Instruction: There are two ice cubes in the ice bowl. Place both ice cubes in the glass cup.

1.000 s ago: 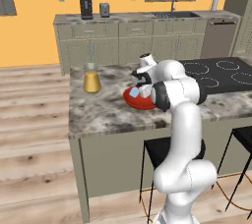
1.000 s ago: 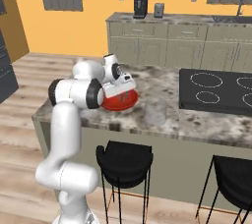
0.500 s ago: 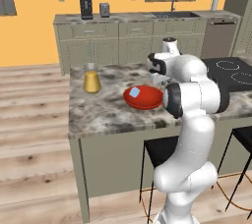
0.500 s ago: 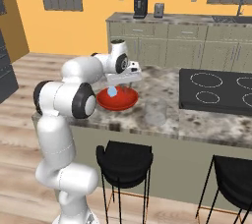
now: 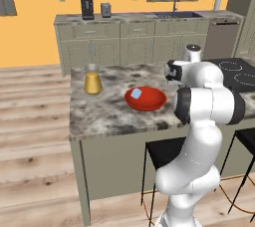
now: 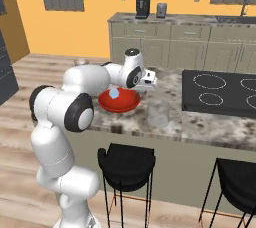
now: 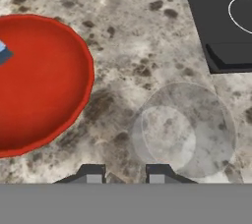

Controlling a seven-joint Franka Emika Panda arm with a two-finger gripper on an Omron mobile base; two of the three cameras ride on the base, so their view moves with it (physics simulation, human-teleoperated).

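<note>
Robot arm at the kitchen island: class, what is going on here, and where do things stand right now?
The gripper hangs over the marble counter, between the red ice bowl and the glass cup, nearer the cup. Its fingertips stand apart with nothing showing between them. One ice cube lies in the bowl; the other cannot be made out. The cup looks empty, so no cube appears to be delivered yet.
</note>
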